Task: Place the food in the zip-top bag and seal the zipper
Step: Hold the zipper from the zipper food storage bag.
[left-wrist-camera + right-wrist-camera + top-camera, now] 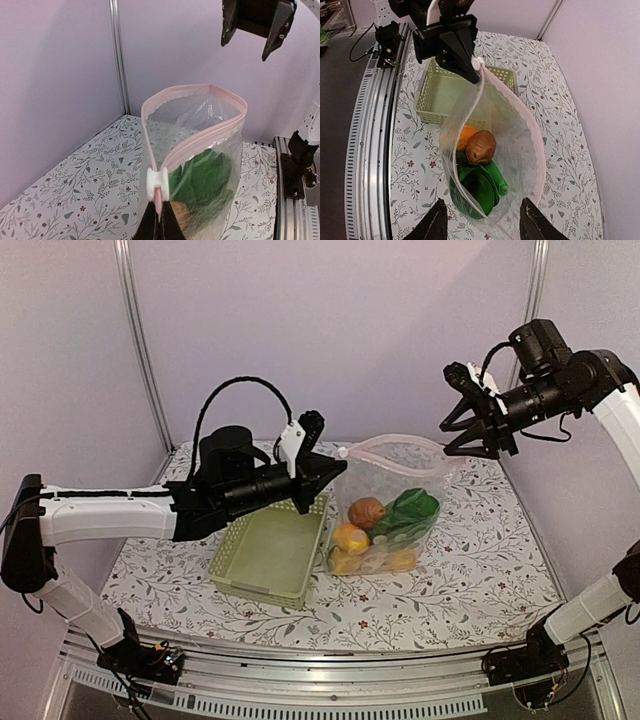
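Note:
The zip-top bag (395, 480) stands on the table with its mouth held open in a loop. Its pink zipper (200, 140) is unsealed, and the white slider (157, 182) sits at the left end. My left gripper (159, 215) is shut on the bag's pink strip just below that slider. Food lies inside: a reddish-brown piece (481, 146), an orange-yellow piece (466, 135), green bok choy (482, 187) and a yellow lemon (350, 537). My right gripper (482, 225) hangs open above the bag's far end, its fingers (437, 222) clear of the plastic.
A pale green slatted basket (268, 558) lies empty left of the bag, under my left arm. The flowered tablecloth (480, 570) stretches to the right and front. Purple walls close in the back and right sides.

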`<state>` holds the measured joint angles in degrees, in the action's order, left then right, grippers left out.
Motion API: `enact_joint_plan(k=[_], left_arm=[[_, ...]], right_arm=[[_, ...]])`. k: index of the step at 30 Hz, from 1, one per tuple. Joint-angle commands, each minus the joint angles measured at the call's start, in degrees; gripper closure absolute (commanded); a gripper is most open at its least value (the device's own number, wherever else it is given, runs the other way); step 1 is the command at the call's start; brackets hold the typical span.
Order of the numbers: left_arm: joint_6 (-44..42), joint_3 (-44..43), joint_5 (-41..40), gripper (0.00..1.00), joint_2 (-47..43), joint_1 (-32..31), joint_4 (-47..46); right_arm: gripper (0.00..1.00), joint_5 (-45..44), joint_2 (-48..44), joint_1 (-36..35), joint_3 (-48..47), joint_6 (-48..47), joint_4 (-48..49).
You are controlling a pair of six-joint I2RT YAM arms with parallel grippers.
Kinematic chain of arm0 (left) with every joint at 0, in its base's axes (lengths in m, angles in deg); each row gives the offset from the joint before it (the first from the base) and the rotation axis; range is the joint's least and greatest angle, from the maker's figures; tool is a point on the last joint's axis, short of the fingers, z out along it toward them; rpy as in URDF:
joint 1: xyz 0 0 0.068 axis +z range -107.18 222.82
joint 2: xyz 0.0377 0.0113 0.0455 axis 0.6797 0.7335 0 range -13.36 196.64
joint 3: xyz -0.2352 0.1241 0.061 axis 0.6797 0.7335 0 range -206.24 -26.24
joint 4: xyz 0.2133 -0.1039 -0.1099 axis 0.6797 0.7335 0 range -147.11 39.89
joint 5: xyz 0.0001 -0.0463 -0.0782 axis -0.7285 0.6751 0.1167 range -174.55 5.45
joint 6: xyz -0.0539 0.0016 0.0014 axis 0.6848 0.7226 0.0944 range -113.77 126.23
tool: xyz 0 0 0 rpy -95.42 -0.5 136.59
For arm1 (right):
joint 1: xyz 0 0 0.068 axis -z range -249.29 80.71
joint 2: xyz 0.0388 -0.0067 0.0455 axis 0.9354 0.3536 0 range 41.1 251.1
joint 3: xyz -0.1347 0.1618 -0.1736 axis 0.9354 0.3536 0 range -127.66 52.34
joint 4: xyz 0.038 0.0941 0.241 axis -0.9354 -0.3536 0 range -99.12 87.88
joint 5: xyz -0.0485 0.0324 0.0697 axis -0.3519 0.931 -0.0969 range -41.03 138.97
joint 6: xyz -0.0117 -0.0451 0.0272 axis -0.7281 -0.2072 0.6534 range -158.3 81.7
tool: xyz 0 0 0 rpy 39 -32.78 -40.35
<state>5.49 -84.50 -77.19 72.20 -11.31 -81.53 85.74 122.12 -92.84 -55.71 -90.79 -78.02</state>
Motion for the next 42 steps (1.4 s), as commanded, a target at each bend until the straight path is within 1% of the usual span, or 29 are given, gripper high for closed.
enact_joint_plan(k=[1, 4, 10, 15, 24, 31, 36, 42], left_arm=[[0.2, -1.4, 0.7, 1.00, 0.5, 0.9, 0.3], [0.1, -0.8, 1.9, 1.00, 0.1, 1.0, -0.2], [-0.5, 0.9, 3.6, 1.00, -0.5, 1.0, -2.9], [-1.6, 1.1, 5.2, 1.00, -0.6, 0.9, -2.6], [-3.8, 1.4, 10.3, 1.00, -1.7, 1.0, -0.9], [-3.9, 1.4, 10.8, 1.00, -1.7, 1.0, 0.0], [-4.1, 1.7, 10.2, 1.00, -2.1, 0.9, 0.0], [-4.1, 1.5, 9.6, 1.00, -2.4, 0.9, 0.2]], right_arm=[[0.52, 3.7, 4.1, -4.4, -3.4, 4.3, 2.6], [0.53, 4.6, 7.6, -6.9, -5.5, 5.0, 4.8], [0.54, 3.4, 11.1, -13.8, -5.9, 5.6, 12.7], [0.55, 3.2, 13.8, -16.6, -7.0, 6.6, 16.9], [0.57, 1.9, 17.5, -19.4, -7.4, 5.8, 16.6], [0.63, -0.2, 18.6, -21.0, -7.2, 4.2, 14.8], [0.71, -1.7, 18.6, -21.5, -7.3, 3.7, 14.5], [0.72, -5.1, 19.5, -22.8, -7.3, 2.2, 12.5]])
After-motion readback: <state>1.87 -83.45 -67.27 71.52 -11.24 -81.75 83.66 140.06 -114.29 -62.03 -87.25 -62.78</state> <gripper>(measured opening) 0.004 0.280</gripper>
